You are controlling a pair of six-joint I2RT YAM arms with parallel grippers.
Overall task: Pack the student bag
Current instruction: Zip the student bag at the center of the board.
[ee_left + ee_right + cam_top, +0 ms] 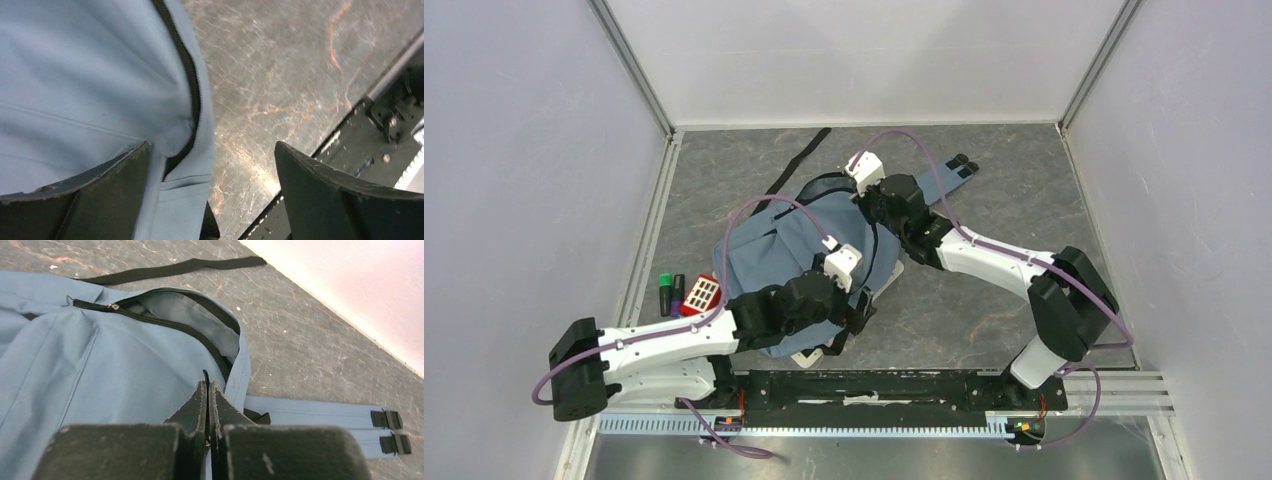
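The student bag (789, 250), grey-blue with black zips, lies flat mid-table. Its main zip is partly open at the far end and shows grey lining (192, 310). My right gripper (208, 386) is shut on a thin black zip pull cord (205, 375) at the bag's far right edge; in the top view it sits at the bag's top (876, 208). My left gripper (212, 167) is open over the bag's near right corner (861, 312). The bag's zipped edge (192, 100) lies between its jaws, against the left finger (100, 190). The right finger (325, 190) is over bare table.
A red calculator (701, 294), a green marker (665, 290) and a black marker (678, 292) lie left of the bag. Blue shoulder straps (320, 412) with black buckles (387, 419) trail to the right. A black strap (170, 269) lies beyond the bag. A black rail (360, 145) runs along the near edge.
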